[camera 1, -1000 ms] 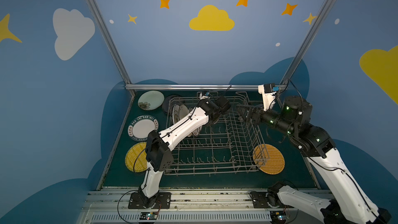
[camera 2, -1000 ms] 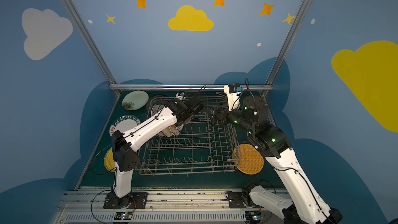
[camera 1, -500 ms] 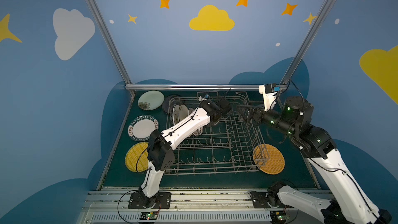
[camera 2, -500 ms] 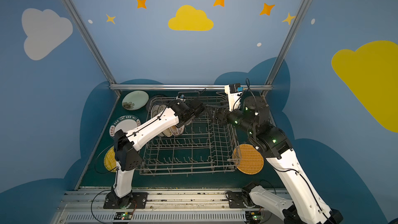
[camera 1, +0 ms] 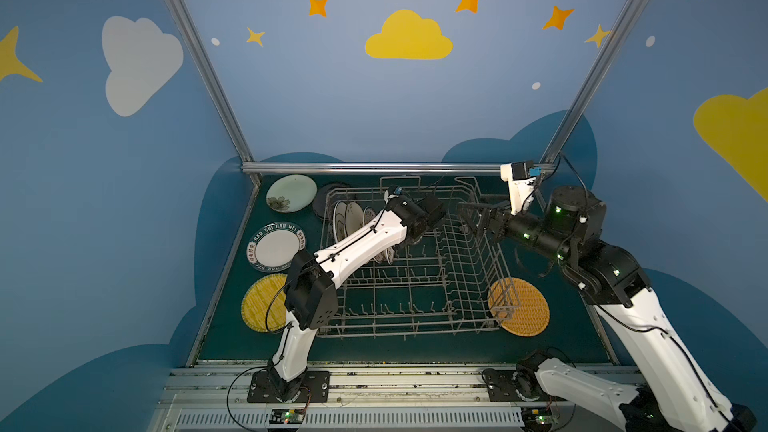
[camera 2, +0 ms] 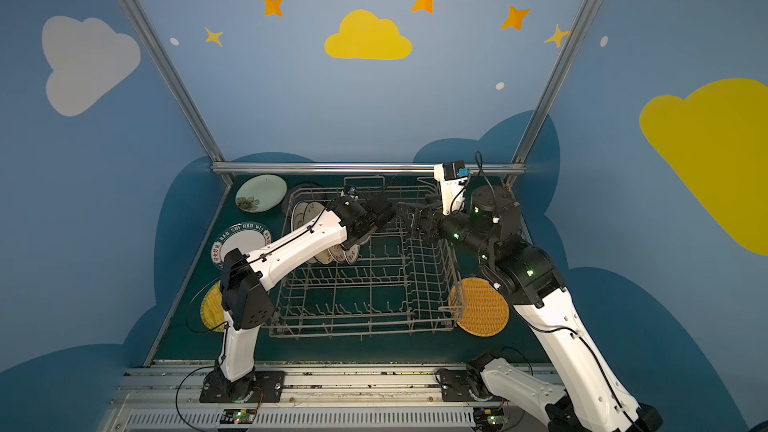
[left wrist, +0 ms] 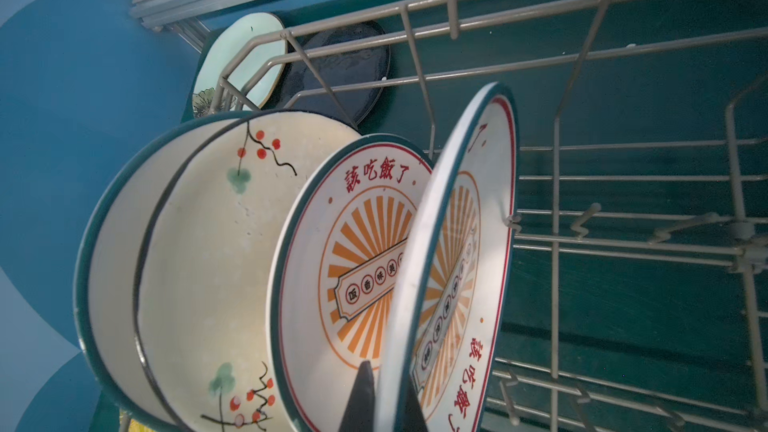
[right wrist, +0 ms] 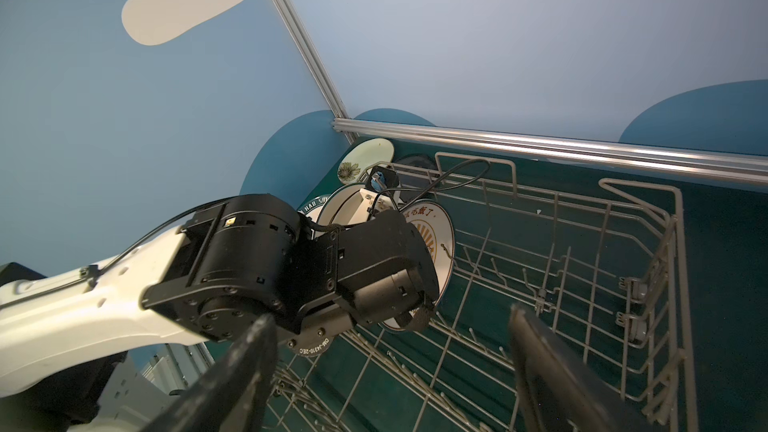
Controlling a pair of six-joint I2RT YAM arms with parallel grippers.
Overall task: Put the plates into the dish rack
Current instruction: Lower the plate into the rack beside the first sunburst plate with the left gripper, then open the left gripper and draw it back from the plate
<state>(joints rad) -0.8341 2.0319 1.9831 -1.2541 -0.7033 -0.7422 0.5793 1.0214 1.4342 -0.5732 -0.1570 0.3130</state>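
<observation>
The left gripper [left wrist: 386, 380] is still pinching the sunburst plate [left wrist: 465, 243] by its rim, hardly moving, at the upper left inside the dish rack [camera 1: 494, 268]. The right gripper [right wrist: 390, 317] is waiting with fingers spread.

Blue walls [camera 1: 374, 110] w/ clouds [camera 1: 408, 37], stars [camera 1: 318, 6], teal floor [camera 1: 415, 347]

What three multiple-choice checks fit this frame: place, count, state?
1. Where is the black plate? A on the table by the dish rack's far-left corner, outside it; B standing in the rack; C at the table's near edge.
2. How many plates stand in the rack? A two; B four; C seven.
3. The left gripper is: A open; B shut on nothing; C shut on a sunburst plate's rim.
Answers: 1 A, it lies flat outside the wires; 2 B, the left wrist view shows four upright; 3 C, jaws clamp the rim.
</observation>
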